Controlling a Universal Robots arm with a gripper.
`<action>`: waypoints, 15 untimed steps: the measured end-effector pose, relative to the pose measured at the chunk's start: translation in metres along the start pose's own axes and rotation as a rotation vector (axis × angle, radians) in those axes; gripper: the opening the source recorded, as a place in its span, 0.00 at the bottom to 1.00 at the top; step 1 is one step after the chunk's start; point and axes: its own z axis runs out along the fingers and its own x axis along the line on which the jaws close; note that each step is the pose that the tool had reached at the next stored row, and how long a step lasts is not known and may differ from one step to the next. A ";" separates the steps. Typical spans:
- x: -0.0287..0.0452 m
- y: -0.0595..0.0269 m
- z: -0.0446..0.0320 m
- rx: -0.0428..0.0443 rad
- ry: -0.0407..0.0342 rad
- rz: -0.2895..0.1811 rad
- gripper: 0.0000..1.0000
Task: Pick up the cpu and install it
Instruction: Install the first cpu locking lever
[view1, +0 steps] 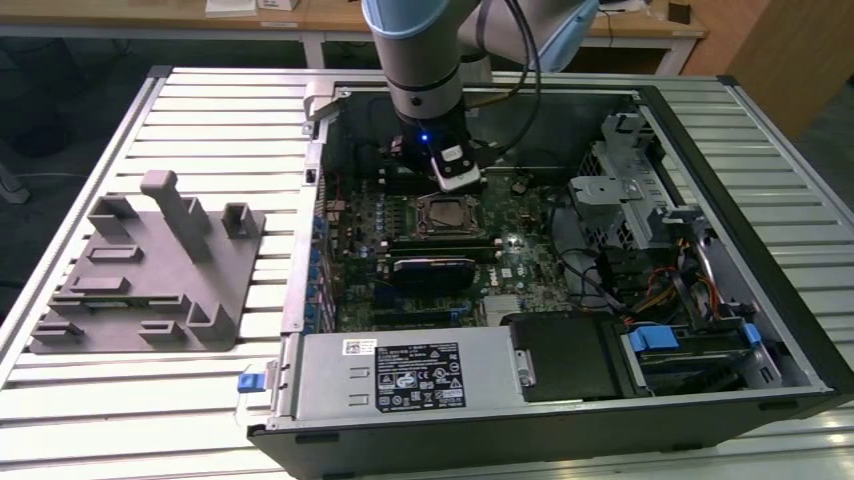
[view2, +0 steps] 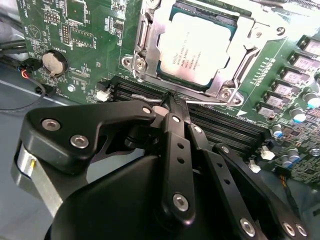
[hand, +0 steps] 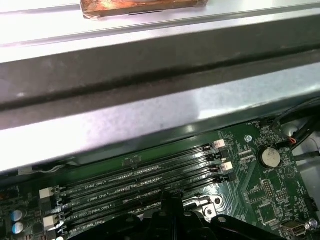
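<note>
The cpu (view2: 200, 47) lies flat in the motherboard socket (view2: 145, 60), silvery top up, with the metal socket frame around its edges. In the exterior view the cpu (view1: 443, 213) is in the middle of the board, just in front of the arm (view1: 424, 90). My gripper (view2: 172, 102) is shut, its black fingertips meeting just beside the socket's edge, over the memory slots (view2: 225, 127). I see nothing between the fingers. In the first wrist view the gripper (hand: 170, 197) tip hangs over the same slots (hand: 140, 182).
The open computer case (view1: 694, 130) holds a power supply (view1: 400, 375), a drive cage (view1: 627, 190) and cables (view1: 667, 290) on the exterior view's right. A grey fixture with upright posts (view1: 147, 270) stands on the slatted table on the exterior view's left. The case wall (hand: 150, 70) rises close by.
</note>
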 end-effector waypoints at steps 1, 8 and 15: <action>0.0001 0.0003 0.0003 0.0015 -0.0016 0.004 0.11; 0.0014 0.0027 0.0031 0.0193 -0.0116 0.021 0.11; 0.0028 0.0065 0.0050 0.0243 -0.0140 0.025 0.11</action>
